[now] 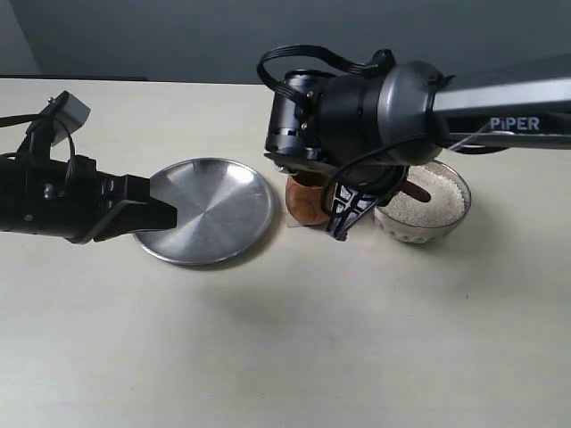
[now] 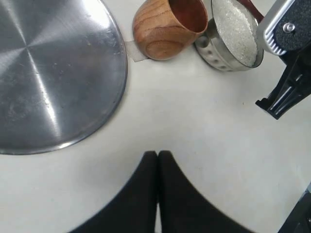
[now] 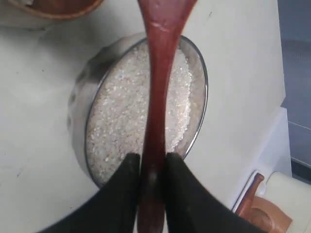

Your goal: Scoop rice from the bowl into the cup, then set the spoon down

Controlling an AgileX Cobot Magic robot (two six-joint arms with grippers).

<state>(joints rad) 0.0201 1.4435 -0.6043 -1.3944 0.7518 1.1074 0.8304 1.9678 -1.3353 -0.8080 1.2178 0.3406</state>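
The steel bowl [image 1: 426,214] stands right of the wooden cup [image 1: 308,203], and white rice [image 3: 133,121] fills it. My right gripper [image 3: 151,159] is shut on the dark wooden spoon [image 3: 159,82], whose handle runs above the rice toward the cup [image 3: 58,7]. The spoon's scoop end is cut off at the frame edge. In the left wrist view the cup [image 2: 167,26] stands beside the bowl [image 2: 233,34]. My left gripper [image 2: 158,154] is shut and empty, hovering over the table near the plate.
A flat steel plate [image 1: 210,209] lies left of the cup, also seen as the plate [image 2: 48,73] in the left wrist view. A wooden object [image 3: 260,213] sits off the table's edge. The right arm [image 1: 384,107] hangs over the cup and bowl.
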